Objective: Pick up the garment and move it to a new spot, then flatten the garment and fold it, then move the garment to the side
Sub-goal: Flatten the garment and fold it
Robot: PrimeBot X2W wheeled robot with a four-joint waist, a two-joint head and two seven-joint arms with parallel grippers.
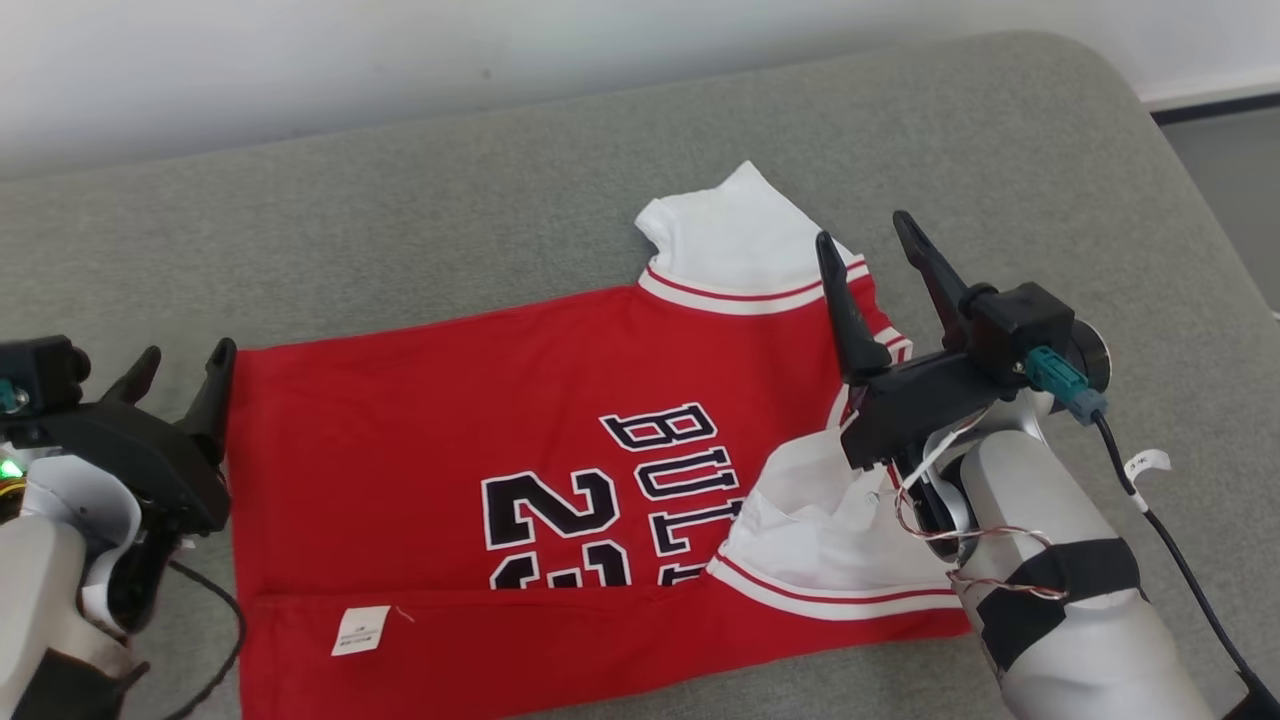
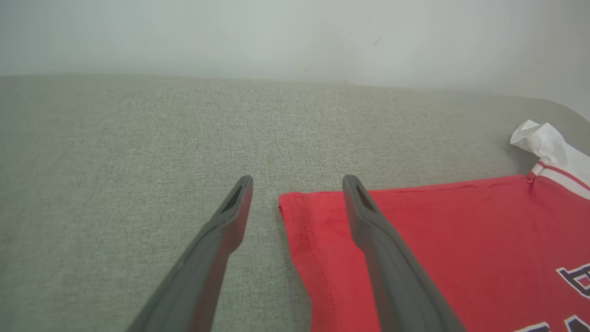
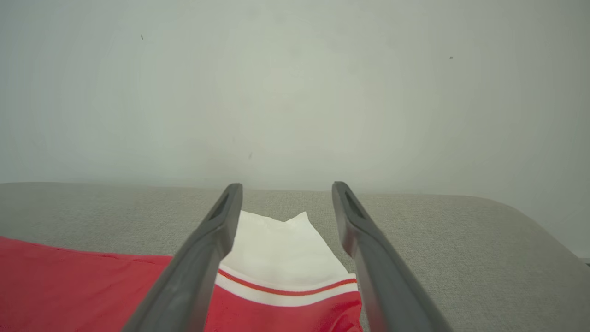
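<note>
Your pale right forearm [image 1: 1060, 600], banded with black tape, sits at the lower right of the head view. The right gripper [image 1: 864, 230] at its end has its two dark fingers spread wide, holding nothing. It hangs over the sleeve end of the red basketball jersey with black-and-white lettering [image 1: 420, 420]. In the right wrist view you see the far white sleeve [image 3: 276, 249] between those fingers.

Your left gripper [image 1: 188, 350] is likewise spread and empty, at the jersey's hem edge. The left wrist view shows one finger over the red cloth's corner and the other over bare cushion. Neither finger touches the cloth.

The jersey lies spread across the grey-green fabric cushion [image 1: 400, 230], hem toward your left, sleeves toward your right. Its near long edge is folded over, so a small white label [image 1: 360, 630] shows. The near white sleeve [image 1: 830, 530] lies rumpled just beside your right wrist. A pale wall [image 1: 300, 60] stands behind the cushion.
</note>
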